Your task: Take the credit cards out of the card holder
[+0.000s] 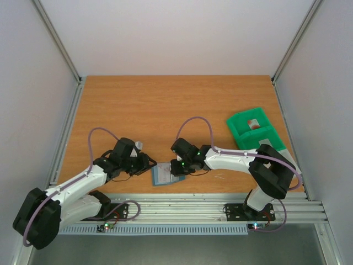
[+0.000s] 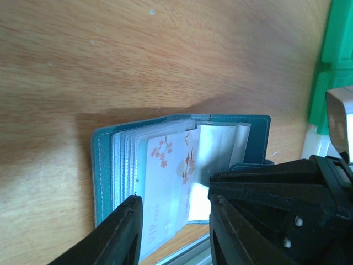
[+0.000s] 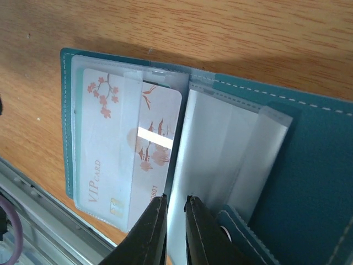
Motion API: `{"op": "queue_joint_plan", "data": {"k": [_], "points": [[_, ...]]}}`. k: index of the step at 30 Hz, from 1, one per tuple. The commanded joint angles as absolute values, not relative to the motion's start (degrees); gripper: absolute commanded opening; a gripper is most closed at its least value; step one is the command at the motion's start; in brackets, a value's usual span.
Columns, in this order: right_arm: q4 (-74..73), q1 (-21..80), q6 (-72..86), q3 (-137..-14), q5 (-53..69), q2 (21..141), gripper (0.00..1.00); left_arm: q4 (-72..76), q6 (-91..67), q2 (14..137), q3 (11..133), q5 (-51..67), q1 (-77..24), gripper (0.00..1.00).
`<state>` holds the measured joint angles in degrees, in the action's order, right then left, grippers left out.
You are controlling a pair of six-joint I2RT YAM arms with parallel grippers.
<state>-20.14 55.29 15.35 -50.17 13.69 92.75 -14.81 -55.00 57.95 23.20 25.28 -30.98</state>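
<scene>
Right tool (image 3: 175, 221) first: I see its jaws drawn all but together, with only a sliver left between them. It stands over the open card holder (image 3: 309, 182) near the fold, at the rail-side edge of the clear sleeves (image 3: 220, 149). That sliver shows pale plastic, so it may be pinching a sleeve edge, but from the wrist view I can't say that anything is truly gripped.

Left tool (image 2: 174, 237) is partly open, its fingers (image 2: 124, 232) plainly apart, and it has hold of nothing. It hangs just over the holder's other panel, and the credit card (image 2: 165, 182) shows through the gap.

That card is pale, printed with pink blossoms and "VIP CARD". It sits in the top clear sleeve of that panel with the half nearer the fold sticking out.

From above, the holder lies spread flat on the counter (image 1: 165, 105), between the two tools and close to the near edge, just beside the metal rail (image 1: 182, 204).

Well apart, at the far right, sits the green bin (image 1: 273, 144), with something small, white and red, in its far compartment.
</scene>
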Motion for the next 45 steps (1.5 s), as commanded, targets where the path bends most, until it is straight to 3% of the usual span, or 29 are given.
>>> {"op": "queue_joint_plan", "data": {"k": [1,9,13,33,45], "points": [[-15.5,53.8,16.2,-48.2,17.1,93.4,0.12,-8.8,-54.4,61.3,23.4,27.6,-31.3,0.32],[-12.9,52.6,16.0,-48.0,18.7,94.0,0.16,1.2,-54.6,68.0,19.3,27.8,-31.4,0.17],[-10.9,51.7,17.2,-47.6,20.4,95.5,0.16,-1.5,-54.4,69.4,18.8,25.5,-31.4,0.12],[-3.5,49.6,18.6,-45.1,25.5,98.4,0.12,-3.9,-53.4,70.2,17.2,21.6,-31.4,0.11],[-0.8,47.2,19.0,-41.2,26.9,95.1,0.01,-5.2,-53.5,69.8,17.1,19.9,-31.4,0.11]]}}
